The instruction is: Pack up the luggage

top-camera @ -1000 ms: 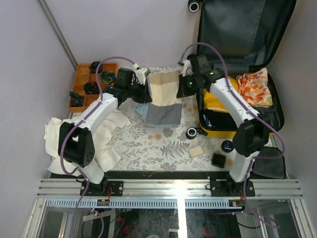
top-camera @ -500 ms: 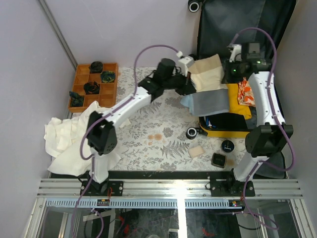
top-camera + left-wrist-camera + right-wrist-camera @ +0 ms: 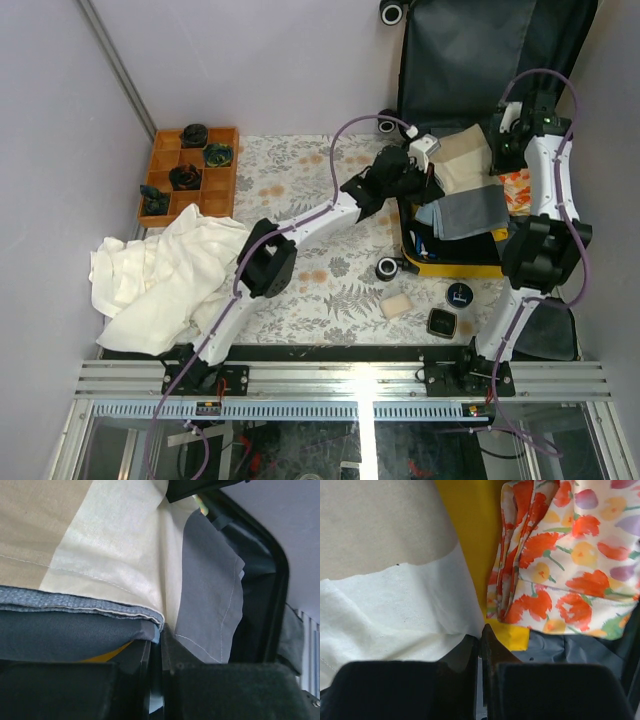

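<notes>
Left wrist: left fingers together, clamped on the hem of a cloth banded beige, cream and grey. The cloth spreads away above them, and a dark luggage rim lies beyond.

Right wrist: right fingers together, clamped on the cream edge of that cloth. Just beside it are a yellow garment and floral fabric.

Top external: the cloth hangs between both arms, over the open base of the luggage.
- Luggage: at the far right of the desk, lid raised, dark lining showing, yellow shell at the near edge. The floral fabric lies in its right part.
- Desk, beside the luggage's near edge: a black round item, a beige block and two black items.
- Far left: an orange tray with dark pieces in its compartments.
- Near left: a white sheet, heaped.
</notes>
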{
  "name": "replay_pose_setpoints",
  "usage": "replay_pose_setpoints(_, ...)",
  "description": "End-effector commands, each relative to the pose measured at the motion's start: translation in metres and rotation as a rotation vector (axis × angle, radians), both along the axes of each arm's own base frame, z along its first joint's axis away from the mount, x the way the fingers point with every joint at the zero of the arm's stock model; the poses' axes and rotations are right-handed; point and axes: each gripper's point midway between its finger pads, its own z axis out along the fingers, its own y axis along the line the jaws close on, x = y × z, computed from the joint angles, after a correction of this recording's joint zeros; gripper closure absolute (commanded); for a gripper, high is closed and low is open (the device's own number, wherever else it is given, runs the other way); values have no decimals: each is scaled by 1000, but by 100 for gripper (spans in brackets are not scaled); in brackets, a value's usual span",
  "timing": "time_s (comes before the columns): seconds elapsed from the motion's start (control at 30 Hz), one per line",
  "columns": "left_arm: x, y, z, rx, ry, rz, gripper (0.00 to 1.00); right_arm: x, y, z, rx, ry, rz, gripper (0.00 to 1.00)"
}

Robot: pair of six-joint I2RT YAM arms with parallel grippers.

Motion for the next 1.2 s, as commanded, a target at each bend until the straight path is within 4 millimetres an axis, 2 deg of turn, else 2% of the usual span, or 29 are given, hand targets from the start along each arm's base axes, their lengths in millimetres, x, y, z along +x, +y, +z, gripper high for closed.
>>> replay_pose_setpoints(0.0,26,-4,1,-37,-81,65,100,37,-30,-2,-114,-98,-13,100)
replay_pose_setpoints(0.03,29,-3,-5,-28,-81,75,100,41,-30,-12,-101,-85,-15,100)
replay_pose_setpoints(0.07,33,-1,-7,-19,-81,86,95,43,-29,-20,-89,-73,-17,100)
replay_pose_setpoints(0.1,36,3,-9,-12,-76,98,84,45,-28,-30,-76,-57,-17,100)
replay_pose_setpoints(0.17,39,11,-5,-8,-70,106,52,47,-27,-45,-60,-30,-13,100)
replay_pose_setpoints(0.27,37,23,15,-3,-104,97,31,49,-22,-54,-38,-21,18,100)
replay_pose_setpoints(0.3,34,26,23,2,-120,84,25,51,-20,-53,-29,-27,26,96)
replay_pose_setpoints(0.33,31,31,33,7,-142,81,21,52,-17,-50,-18,-32,38,87)
replay_pose_setpoints(0.4,25,44,55,8,-177,79,15,54,-15,-40,-13,-49,57,57)
replay_pose_setpoints(0.47,23,61,66,23,-194,97,8,55,-17,-27,-36,-67,64,29)
replay_pose_setpoints(0.53,21,83,71,43,-200,116,0,53,-19,-12,-60,-80,87,16)
replay_pose_setpoints(0.7,12,141,69,152,-214,148,0,37,-9,34,-93,-139,199,5)
replay_pose_setpoints(0.8,0,173,55,228,-202,161,0,15,9,63,-66,-171,284,3)
replay_pose_setpoints(0.83,-5,181,54,243,-206,162,0,10,15,67,-51,-174,312,2)
replay_pose_setpoints(0.97,-25,209,48,287,-210,168,0,-38,32,86,-20,-129,367,2)
replay_pose_setpoints(1.13,-50,232,55,293,-207,187,0,-118,45,87,-24,-39,441,3)
replay_pose_setpoints(1.17,-54,234,57,290,-207,188,0,-135,44,82,-33,-14,442,4)
